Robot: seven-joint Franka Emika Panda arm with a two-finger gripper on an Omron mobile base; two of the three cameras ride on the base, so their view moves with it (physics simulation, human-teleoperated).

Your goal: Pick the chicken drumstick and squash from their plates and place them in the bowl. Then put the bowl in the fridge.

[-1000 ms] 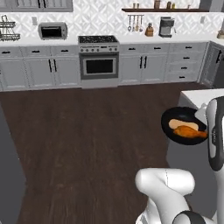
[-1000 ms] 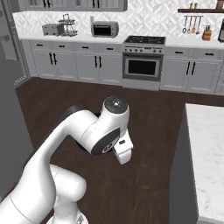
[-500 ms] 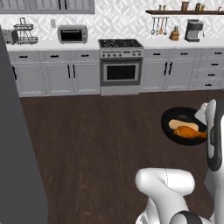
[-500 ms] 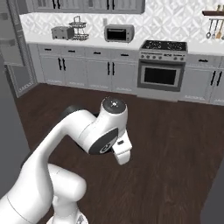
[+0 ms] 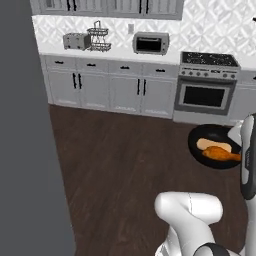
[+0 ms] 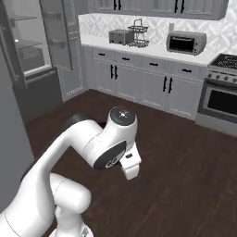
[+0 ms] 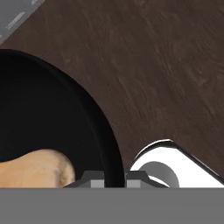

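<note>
Above dark wood floor: end effector (image 7: 115, 178) clamped on black bowl (image 5: 200, 150) rim; drumstick (image 5: 222, 154), squash (image 5: 212, 144) loose inside. Glossy, rigid; keep level.

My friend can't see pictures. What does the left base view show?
A black bowl held up over a dark wood floor holds the drumstick and squash. Behind are grey cabinets, an oven and a toaster oven.
</note>
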